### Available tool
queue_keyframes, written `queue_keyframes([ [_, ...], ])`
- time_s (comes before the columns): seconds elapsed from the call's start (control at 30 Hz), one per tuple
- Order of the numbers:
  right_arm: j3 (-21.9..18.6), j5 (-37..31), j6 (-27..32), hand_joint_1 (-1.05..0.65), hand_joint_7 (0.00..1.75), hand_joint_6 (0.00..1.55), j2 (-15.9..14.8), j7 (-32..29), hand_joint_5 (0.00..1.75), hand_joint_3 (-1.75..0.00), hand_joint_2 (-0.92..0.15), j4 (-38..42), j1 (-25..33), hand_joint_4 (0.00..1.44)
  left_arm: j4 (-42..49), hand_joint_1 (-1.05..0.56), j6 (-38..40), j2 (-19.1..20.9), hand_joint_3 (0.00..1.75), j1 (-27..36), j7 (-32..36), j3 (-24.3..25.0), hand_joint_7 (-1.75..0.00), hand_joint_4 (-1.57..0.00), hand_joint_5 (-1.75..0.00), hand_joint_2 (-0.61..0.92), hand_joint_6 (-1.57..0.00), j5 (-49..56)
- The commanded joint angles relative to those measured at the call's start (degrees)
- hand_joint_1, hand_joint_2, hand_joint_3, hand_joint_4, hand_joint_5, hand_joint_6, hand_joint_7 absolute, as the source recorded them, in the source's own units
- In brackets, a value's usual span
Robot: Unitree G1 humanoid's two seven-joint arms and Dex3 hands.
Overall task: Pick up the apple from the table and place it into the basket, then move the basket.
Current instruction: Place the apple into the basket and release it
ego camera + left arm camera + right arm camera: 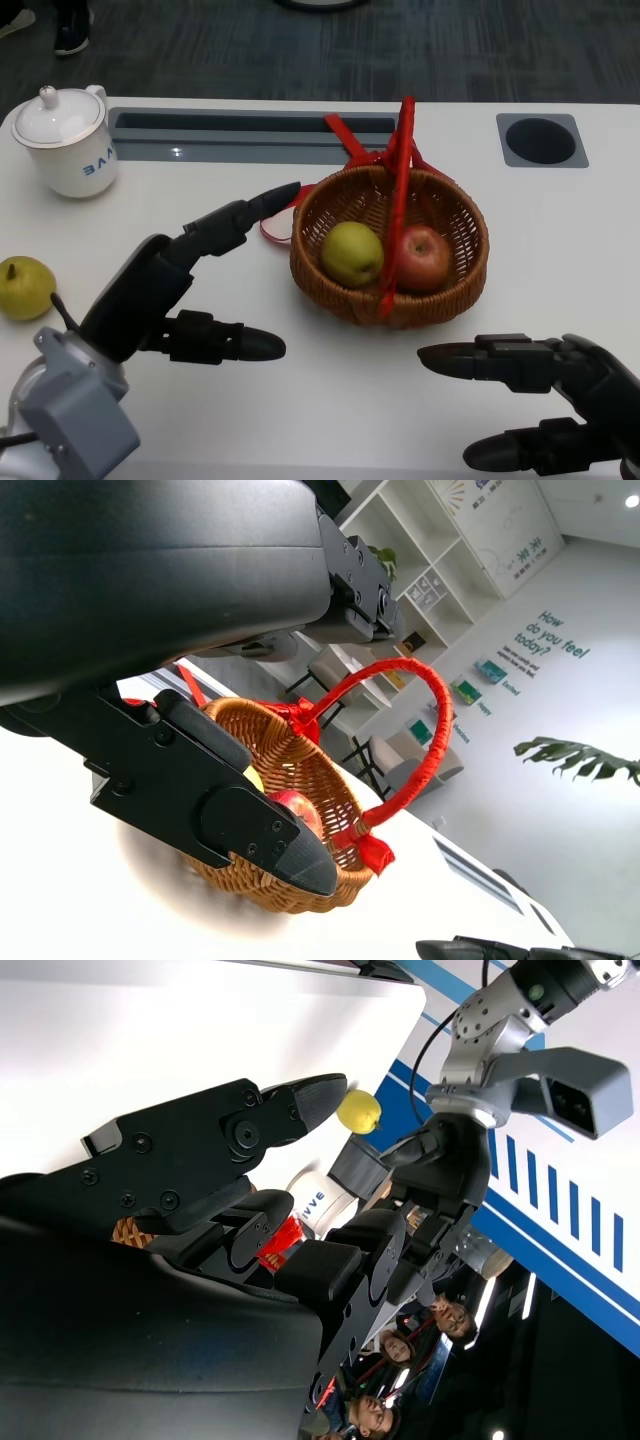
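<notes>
While the apple (pixel 423 257) lay in the basket (pixel 330 285) beside a pear (pixel 351 253), my left robot hand (pixel 190 285) and right robot hand (pixel 540 400) flanked the basket on the desk (pixel 560 250), fingers spread, holding nothing.

Far wall sign (pixel 549 642): "How do you feel today?". White teapot (pixel 66 140), blue letters, partly legible: "VVE" in right wrist view.

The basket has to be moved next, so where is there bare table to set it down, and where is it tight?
Bare table lies right of the basket, below the round hole, and in front between the left hand and right hand. It is crowded on the left, with the lidded cup and the pear.
</notes>
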Motion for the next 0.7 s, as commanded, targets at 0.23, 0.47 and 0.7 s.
queue_keyframes([
  [0.23, -3.73, -4.23, -2.24, -0.42, 0.0, 0.66, -4.1, -3.85, 0.0, 0.0, -0.77, -3.09, -1.43, 0.67, -5.79, -0.48, 1.63, 2.06, 0.0, 7.17, -2.45, 2.13, -0.03, -0.5, -0.03, 0.71, -0.48, -2.91],
  [0.47, -5.7, -6.59, -3.93, -0.43, 0.0, 0.65, -7.12, -6.08, 0.0, 0.0, -0.77, -2.43, -4.67, 0.67, -5.91, -0.49, 1.53, 1.49, 0.0, 9.02, -2.14, 2.67, -0.02, -0.52, -0.02, 0.71, -0.51, -2.21],
  [0.7, -7.38, -11.2, -6.39, -0.47, 0.0, 0.61, -8.94, -8.81, 0.01, 0.0, -0.76, 1.38, -10.37, 0.67, -5.6, -0.49, 1.82, 1.4, 0.0, 10.06, -2.12, 2.59, -0.01, -0.53, -0.01, 0.72, -0.51, -1.48],
])
